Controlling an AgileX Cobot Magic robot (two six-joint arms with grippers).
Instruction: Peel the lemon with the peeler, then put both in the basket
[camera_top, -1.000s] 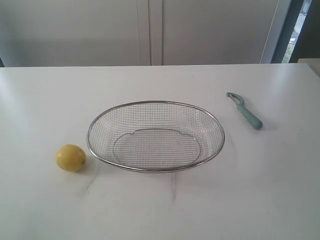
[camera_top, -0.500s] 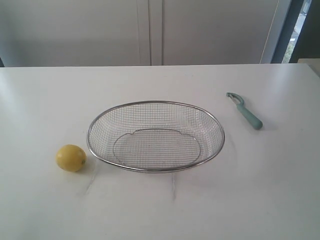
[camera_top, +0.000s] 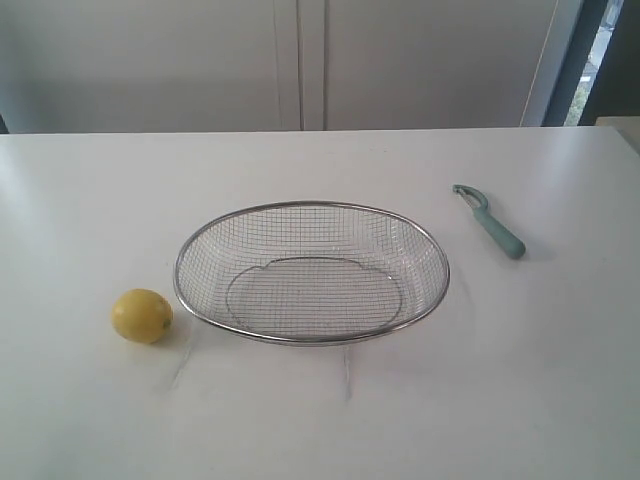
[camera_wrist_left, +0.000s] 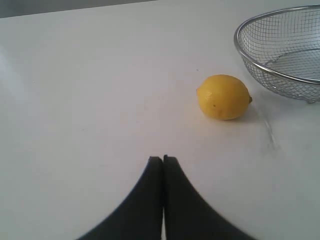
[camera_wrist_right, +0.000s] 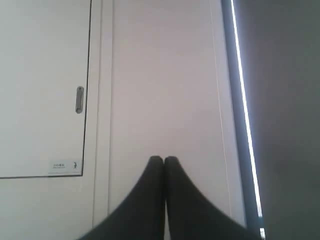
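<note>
The yellow lemon (camera_top: 142, 315) lies on the white table just left of the wire mesh basket (camera_top: 199, 243), which stands empty mid-table. To the basket's far right rests the teal-handled peeler (camera_top: 493, 224), blade head pointing away. Neither arm shows in the exterior view. In the left wrist view my left gripper (camera_wrist_left: 163, 159) is shut and empty, a short way from the lemon (camera_wrist_left: 223, 96), with the basket's rim (camera_wrist_left: 260, 70) beyond. My right gripper (camera_wrist_right: 163, 159) is shut and empty, facing a wall, with no task object in its view.
The white table (camera_top: 320, 420) reaches back to pale cabinet doors (camera_top: 300, 60). A dark window frame (camera_top: 570, 60) stands at the back right. The right wrist view shows a door panel with a handle (camera_wrist_right: 79, 99) and a bright strip.
</note>
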